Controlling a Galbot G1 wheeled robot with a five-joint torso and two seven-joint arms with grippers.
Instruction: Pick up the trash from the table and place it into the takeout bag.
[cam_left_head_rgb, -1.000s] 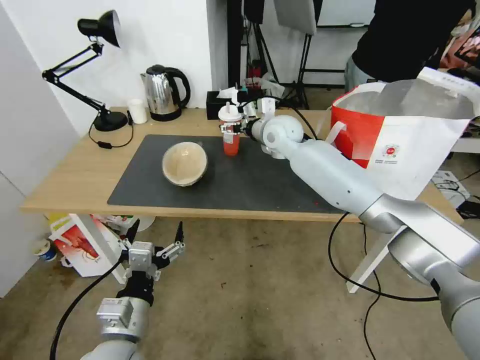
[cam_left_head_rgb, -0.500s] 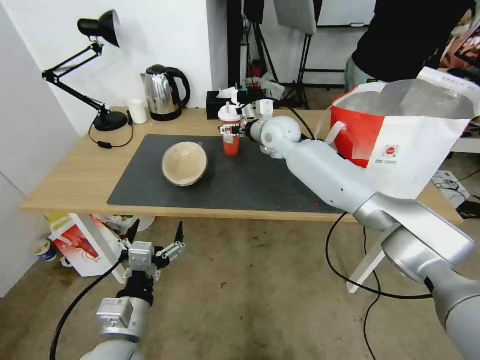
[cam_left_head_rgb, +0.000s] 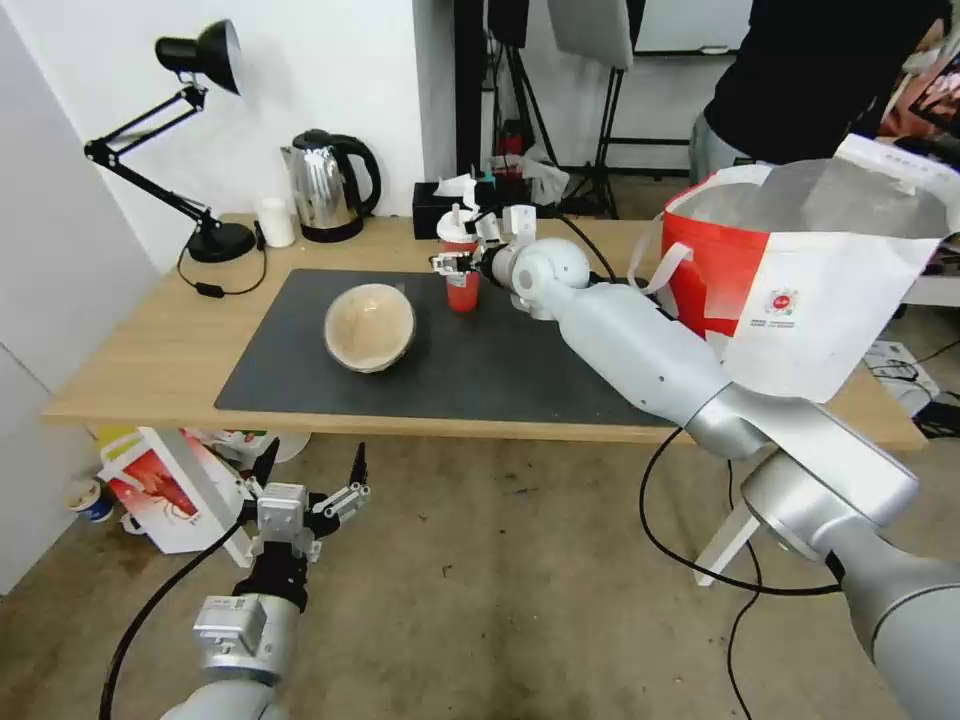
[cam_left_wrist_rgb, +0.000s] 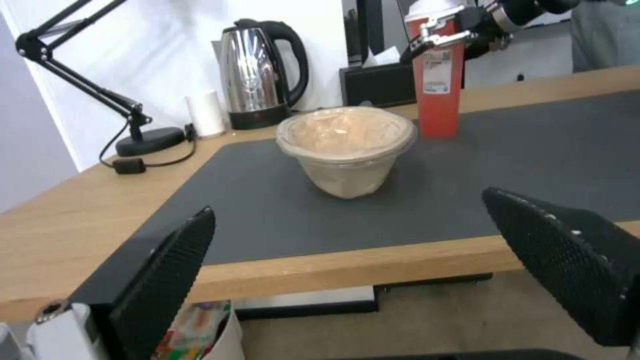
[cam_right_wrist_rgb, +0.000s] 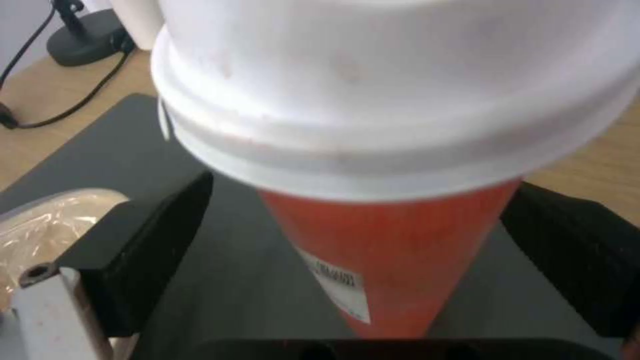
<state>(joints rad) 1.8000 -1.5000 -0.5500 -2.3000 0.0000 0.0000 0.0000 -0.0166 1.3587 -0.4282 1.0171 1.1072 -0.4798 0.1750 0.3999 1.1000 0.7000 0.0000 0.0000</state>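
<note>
A tall red cup (cam_left_head_rgb: 461, 270) with a white lid and straw stands upright at the back of the dark mat (cam_left_head_rgb: 500, 370) on the table (cam_left_head_rgb: 150, 340). My right gripper (cam_left_head_rgb: 455, 262) is open around its upper part, one finger on each side with small gaps, as the right wrist view shows the cup (cam_right_wrist_rgb: 393, 250) between the fingers (cam_right_wrist_rgb: 133, 250). A tan bowl (cam_left_head_rgb: 369, 327) sits on the mat to the cup's left. The takeout bag (cam_left_head_rgb: 800, 270) stands open at the table's right end. My left gripper (cam_left_head_rgb: 310, 470) hangs open below the table's front edge, facing the tan bowl (cam_left_wrist_rgb: 347, 145).
Along the back edge stand a black desk lamp (cam_left_head_rgb: 200, 150), a steel kettle (cam_left_head_rgb: 325, 185), a small white cup (cam_left_head_rgb: 273, 221) and a black tissue box (cam_left_head_rgb: 440, 205). A smaller red-and-white bag (cam_left_head_rgb: 160, 490) lies on the floor at the left. A person stands behind the takeout bag.
My right arm has pushed further left, bringing its fingers, already on either side of the red cup, slightly further past it. The cup, bowl and left arm have not moved.
</note>
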